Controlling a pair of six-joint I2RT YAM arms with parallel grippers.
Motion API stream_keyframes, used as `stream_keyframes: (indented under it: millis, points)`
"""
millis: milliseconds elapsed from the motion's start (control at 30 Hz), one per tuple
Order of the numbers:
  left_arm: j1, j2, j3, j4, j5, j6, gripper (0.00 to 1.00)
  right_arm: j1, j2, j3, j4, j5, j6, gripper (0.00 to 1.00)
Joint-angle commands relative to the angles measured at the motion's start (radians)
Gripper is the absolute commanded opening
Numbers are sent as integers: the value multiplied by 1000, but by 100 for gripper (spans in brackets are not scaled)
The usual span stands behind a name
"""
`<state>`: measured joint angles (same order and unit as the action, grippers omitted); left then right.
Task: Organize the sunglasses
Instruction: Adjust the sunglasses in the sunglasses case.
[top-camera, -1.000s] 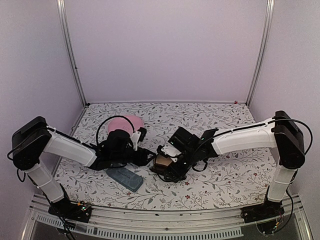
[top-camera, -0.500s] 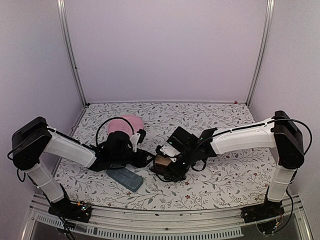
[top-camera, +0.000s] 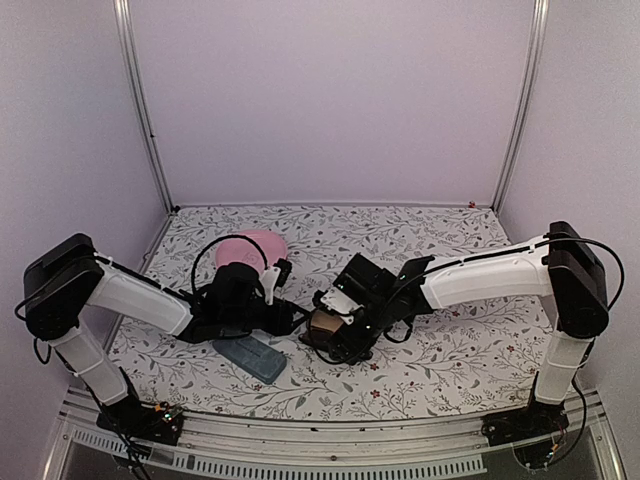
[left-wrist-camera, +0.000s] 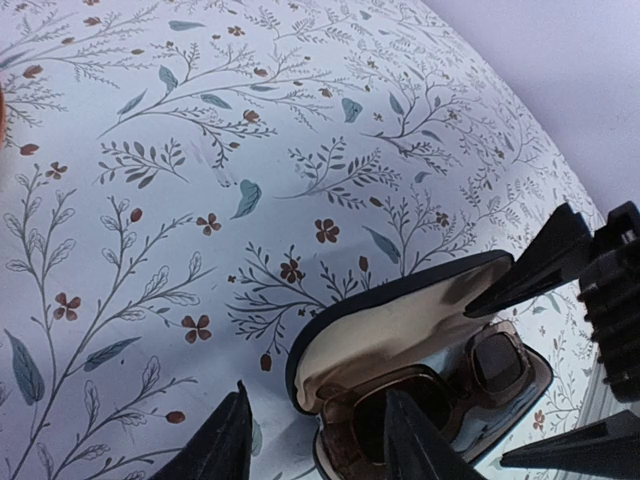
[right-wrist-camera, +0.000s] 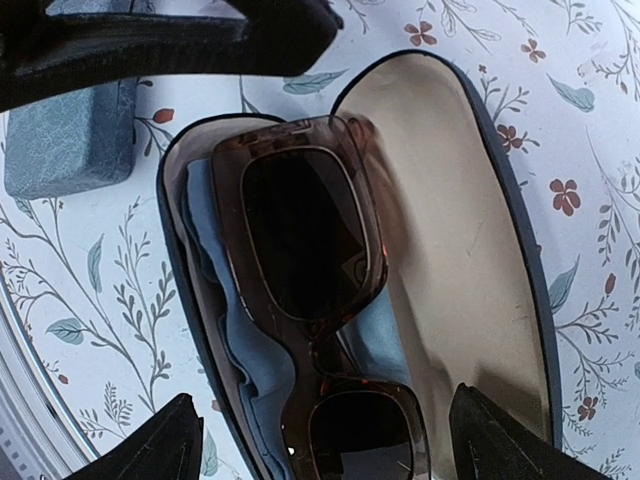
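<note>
The reddish-brown sunglasses (right-wrist-camera: 305, 260) with dark lenses lie folded on a blue cloth (right-wrist-camera: 225, 300) inside an open black case (right-wrist-camera: 470, 250) with tan lining. The case sits at mid-table (top-camera: 322, 322). My right gripper (right-wrist-camera: 322, 400) is open and empty, its fingers straddling the case just above the sunglasses; it also shows from above (top-camera: 338, 338). My left gripper (left-wrist-camera: 315, 395) is open and empty at the case's left end (top-camera: 280, 315), one finger over the sunglasses (left-wrist-camera: 420, 385). The pale, near-transparent pair is out of view.
A grey-blue rectangular case (top-camera: 250, 357) lies near the front, left of the open case, and shows in the right wrist view (right-wrist-camera: 65, 140). A pink rounded object (top-camera: 252, 245) sits behind the left gripper. The floral cloth (top-camera: 450, 250) covers the table.
The right gripper has hardly moved over the open case. The left arm has hardly moved.
</note>
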<state>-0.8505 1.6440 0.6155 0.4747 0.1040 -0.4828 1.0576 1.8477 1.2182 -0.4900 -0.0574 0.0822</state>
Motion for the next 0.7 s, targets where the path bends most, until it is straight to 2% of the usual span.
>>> stream_keyframes:
  millis: [0, 300, 667]
  points:
    - [-10, 0, -6, 13, 6, 0, 47, 7, 15, 22, -2, -2, -22, 87]
    - [-11, 13, -8, 16, 7, -4, 47, 7, 27, 21, 4, -61, -38, 80]
    - [-57, 21, -47, 34, -25, -17, 47, 7, 19, 8, 24, -106, -31, 66]
